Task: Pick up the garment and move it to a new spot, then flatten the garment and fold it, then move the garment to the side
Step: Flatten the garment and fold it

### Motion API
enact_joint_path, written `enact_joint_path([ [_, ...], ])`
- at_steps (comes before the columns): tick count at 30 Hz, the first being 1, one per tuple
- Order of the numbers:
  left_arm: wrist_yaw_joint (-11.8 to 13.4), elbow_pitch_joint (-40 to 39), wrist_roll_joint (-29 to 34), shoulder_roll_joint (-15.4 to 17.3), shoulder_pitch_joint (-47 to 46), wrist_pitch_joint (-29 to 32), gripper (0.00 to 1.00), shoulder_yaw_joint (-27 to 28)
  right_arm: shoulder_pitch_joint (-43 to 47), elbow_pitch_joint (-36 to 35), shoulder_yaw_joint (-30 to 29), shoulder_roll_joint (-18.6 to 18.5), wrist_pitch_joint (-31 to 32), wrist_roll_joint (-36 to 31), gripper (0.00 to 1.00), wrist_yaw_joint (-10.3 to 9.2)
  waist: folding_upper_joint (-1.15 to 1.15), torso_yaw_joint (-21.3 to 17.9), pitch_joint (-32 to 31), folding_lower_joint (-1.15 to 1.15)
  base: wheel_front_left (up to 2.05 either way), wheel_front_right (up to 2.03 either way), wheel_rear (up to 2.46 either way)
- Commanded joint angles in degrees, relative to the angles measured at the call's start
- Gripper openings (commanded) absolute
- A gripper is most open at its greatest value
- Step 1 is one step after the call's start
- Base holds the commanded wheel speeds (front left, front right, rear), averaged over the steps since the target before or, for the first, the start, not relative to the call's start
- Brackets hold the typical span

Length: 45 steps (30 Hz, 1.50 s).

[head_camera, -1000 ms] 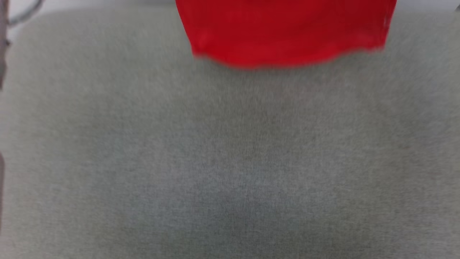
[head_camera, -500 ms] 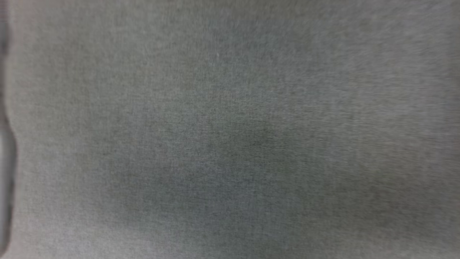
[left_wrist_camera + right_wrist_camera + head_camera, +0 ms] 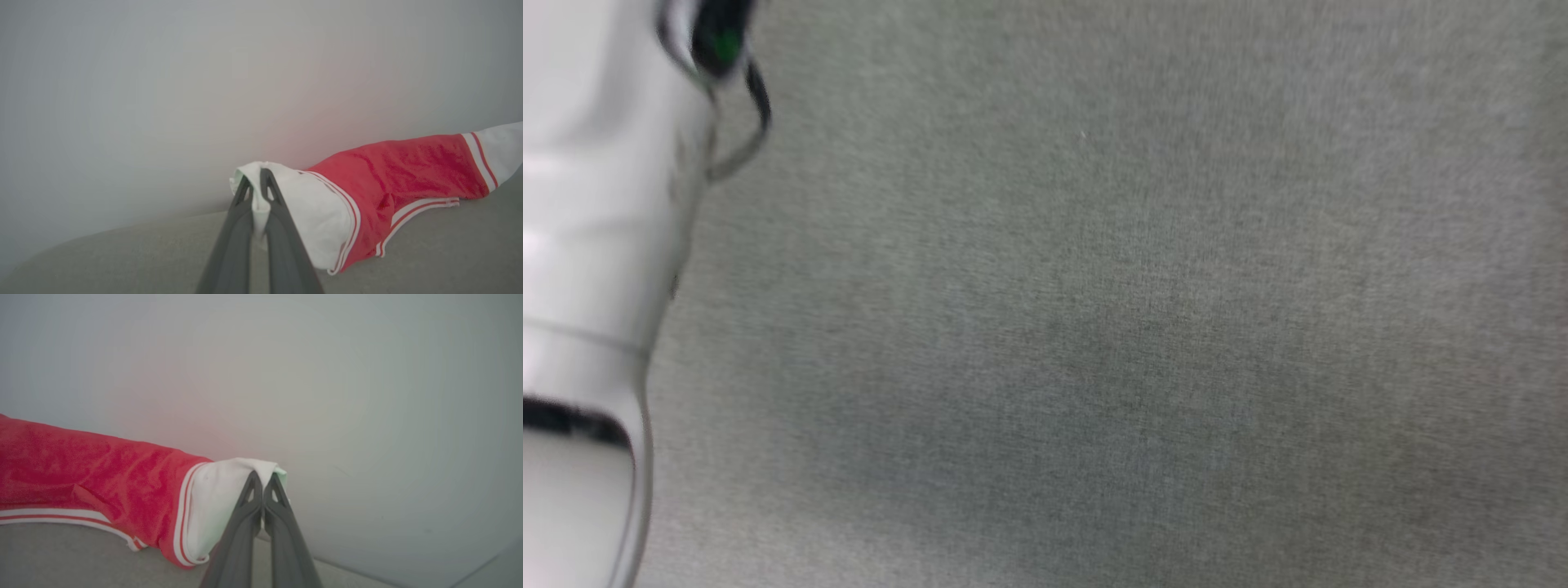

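Forearm (image 3: 596,245) newly leftward; garment (image 3: 388,175) near wall (image 3: 122,81)

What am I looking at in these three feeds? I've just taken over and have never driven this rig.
It is a two-armed robot. The head camera looks down on a grey fabric surface, with a pale forearm at that view's left edge. The other two cameras sit on the wrists, each looking along its own claw. The left claw is shut on a white sleeve of the garment, a red jersey with striped trim. The right claw is shut on the white cloth at its other end. The jersey stretches between them, in front of a plain pale wall.
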Motion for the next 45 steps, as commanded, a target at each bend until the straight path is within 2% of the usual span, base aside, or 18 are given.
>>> enact_joint_path([
  [1, 0.09, -0.46, -0.26, 0.91, 2.3, 0.28, 0.0, -0.95, 2.58, -0.93, 1.17, -1.69, 1.24, 2.13, 0.0, -0.06, 0.0, 0.49, -7.03, 0.0, 0.0, 0.0, 0.0],
  [6, 0.09, -2.76, -1.17, 4.1, 10.45, 1.02, 0.0, -4.3, 13.59, -6.38, 4.31, -5.53, 7.39, 13.67, 0.0, -0.05, 0.0, -0.01, -13.92, 0.0, 0.0, 0.0, 0.0],
  [14, 0.11, -8.65, -3.72, 9.26, 24.83, 2.54, 0.0, -6.46, 30.48, -17.83, 7.75, -13.63, 16.93, 25.77, 0.0, -0.06, 0.0, -1.41, -23.75, 0.0, 0.0, 0.0, 0.0],
  [17, 1.25, -13.08, -4.82, 11.57, 31.29, 3.75, 0.0, -6.92, 36.61, -22.48, 8.67, -16.41, 19.94, 29.24, 0.0, -0.06, 0.0, -2.11, -26.93, 0.0, 0.0, 0.0, 0.0],
  [23, 7.13, -28.09, -7.21, 17.54, 45.02, 6.93, 0.0, -6.96, 48.81, -30.46, 8.9, -20.68, 22.62, 32.64, 0.0, -0.06, 0.0, -3.13, -30.99, 0.0, 0.0, 0.0, 0.0],
  [32, 19.55, -51.42, -10.19, 26.81, 64.25, 10.3, 0.0, -6.71, 66.72, -38.26, 5.87, -24.11, 26.05, 36.29, 0.0, -0.06, 0.0, -3.09, -32.29, 0.0, 0.0, 0.0, 0.0],
  [39, 26.2, -59.61, -12.98, 28.8, 75.05, 8.36, 0.0, -5.98, 77.57, -42.42, 0.74, -23.22, 28.5, 36.89, 0.0, -0.06, 0.0, -3.15, -32.25, 0.0, 0.0, 0.0, 0.0],
  [45, 28.21, -61.38, -13.4, 28.94, 79.6, 6.28, 0.0, -6.1, 83.24, -43.83, -3.31, -20.88, 30.75, 34.61, 0.0, -0.06, 0.0, -3.12, -31.76, 0.0, 0.0, 0.0, 0.0],
])
